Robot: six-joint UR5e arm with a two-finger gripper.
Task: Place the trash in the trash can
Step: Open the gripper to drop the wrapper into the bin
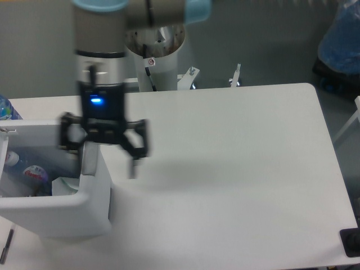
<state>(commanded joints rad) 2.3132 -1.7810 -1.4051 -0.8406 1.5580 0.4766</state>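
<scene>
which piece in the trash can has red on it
The bottle lying in the middle of the trash can, showing a red label. The white wrapper beside it, nearer the front rim, has no red.

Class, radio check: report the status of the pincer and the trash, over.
Pincer open, empty, over the bin's right wall. Crushed clear plastic bottle and white wrapper inside the white rectangular trash can. Nothing in the way on the white table.
</scene>
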